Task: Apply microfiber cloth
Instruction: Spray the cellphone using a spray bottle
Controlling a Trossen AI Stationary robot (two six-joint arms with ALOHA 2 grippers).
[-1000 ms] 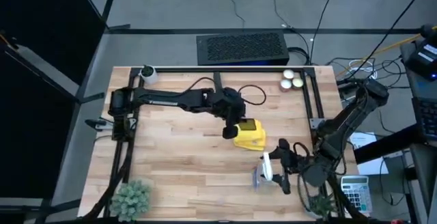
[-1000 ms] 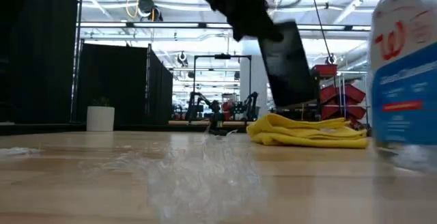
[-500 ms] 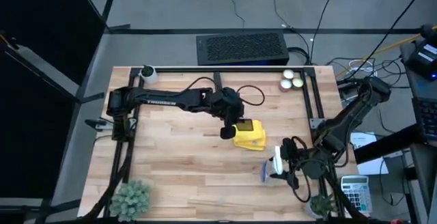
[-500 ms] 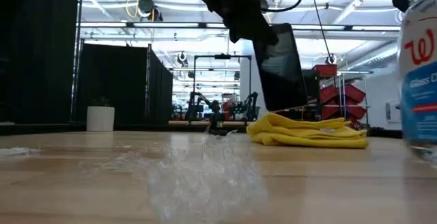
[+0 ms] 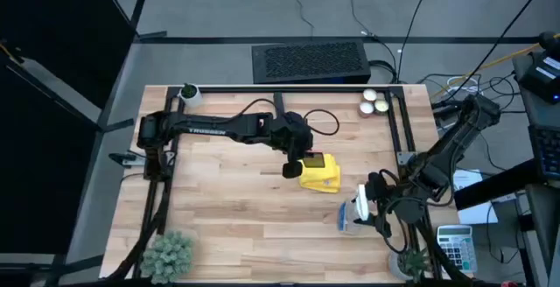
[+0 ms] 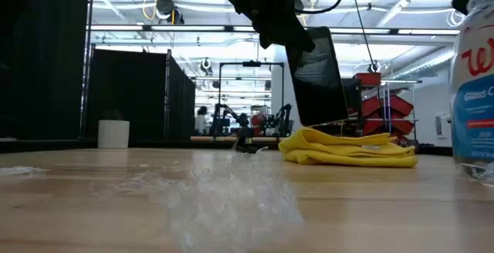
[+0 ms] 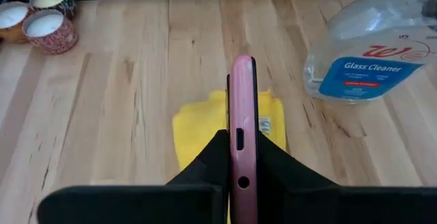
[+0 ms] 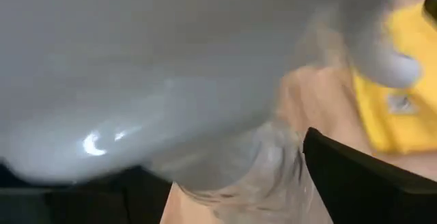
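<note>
The yellow microfiber cloth [image 5: 322, 178] lies bunched on the wooden table, right of centre; it also shows in the low view [image 6: 347, 149]. My left gripper [image 5: 293, 163] is shut on a phone [image 6: 316, 75] with a black screen and a pink case, just above the cloth's left part. My right gripper [image 5: 372, 206] is near the table's right edge, shut on a clear glass-cleaner spray bottle [image 5: 353, 215] with a blue label [image 7: 369, 53]. My left gripper pinches the phone's two flat faces between its fingers [image 7: 208, 159], at the end with the charging port [image 7: 240, 139]. The fingers slant down from above. The phone hangs below them, tilted, its lower end [image 6: 328, 118] just over the cloth. My right gripper holds the bottle's upper part, by the white sprayer head [image 5: 361, 203], coming from the table's right side. The bottle fills its wrist view and hides the contact. The bottle stands near upright [image 6: 475, 91]; whether its base touches the table I cannot tell.
Three candles [image 5: 374, 103] sit at the far right corner, a white cup [image 5: 188, 93] at the far left corner, and a small plant [image 5: 166, 252] at the near left corner. Crumpled clear plastic [image 6: 224, 199] lies in front of the low camera.
My right gripper has carried the spray bottle toward the table's right edge, away from the cloth. My left gripper has tipped the phone a little more upright over the cloth and then held still.
</note>
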